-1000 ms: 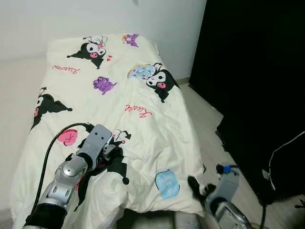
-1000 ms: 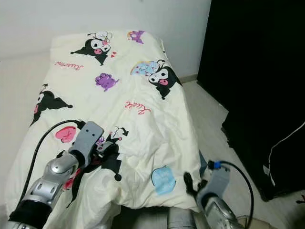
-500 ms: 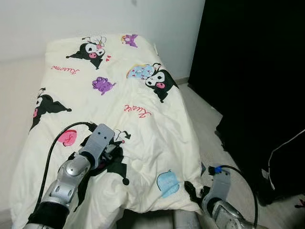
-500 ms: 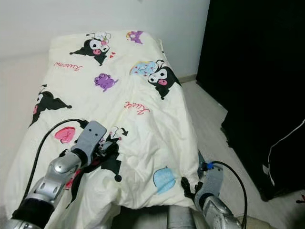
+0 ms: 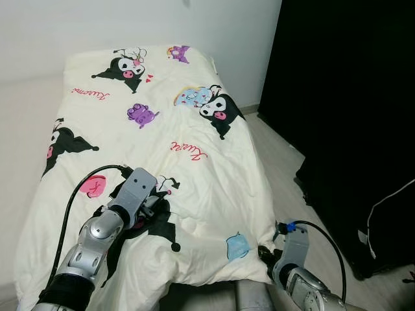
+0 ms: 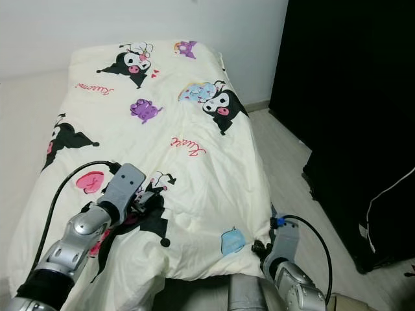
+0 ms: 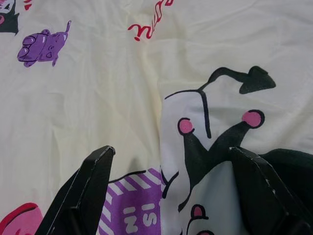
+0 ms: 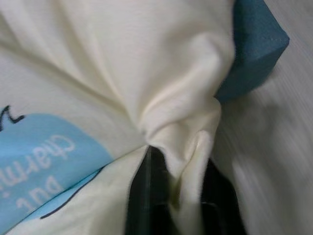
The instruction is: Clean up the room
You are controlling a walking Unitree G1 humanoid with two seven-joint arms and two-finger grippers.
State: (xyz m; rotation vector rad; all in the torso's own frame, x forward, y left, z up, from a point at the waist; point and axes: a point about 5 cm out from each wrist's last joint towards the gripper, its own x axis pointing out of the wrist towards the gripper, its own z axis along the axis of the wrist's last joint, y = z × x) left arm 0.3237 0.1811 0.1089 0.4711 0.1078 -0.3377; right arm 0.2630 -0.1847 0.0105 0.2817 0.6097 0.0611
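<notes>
Since a second ago the right hand [image 5: 267, 254] has dropped lower and closer to the bed's [image 8: 254, 44] near corner, where it now pinches a bunched fold of the cream cartoon-print duvet [image 5: 194, 129]; the left hand [image 7: 171, 186] rests on the duvet with fingers [image 7: 90, 183] spread, a printed figure between them.

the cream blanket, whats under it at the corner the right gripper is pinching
A teal corner, likely the mattress, pokes out beneath the cream blanket that the right gripper pinches. The rest of the bed is covered.
</notes>
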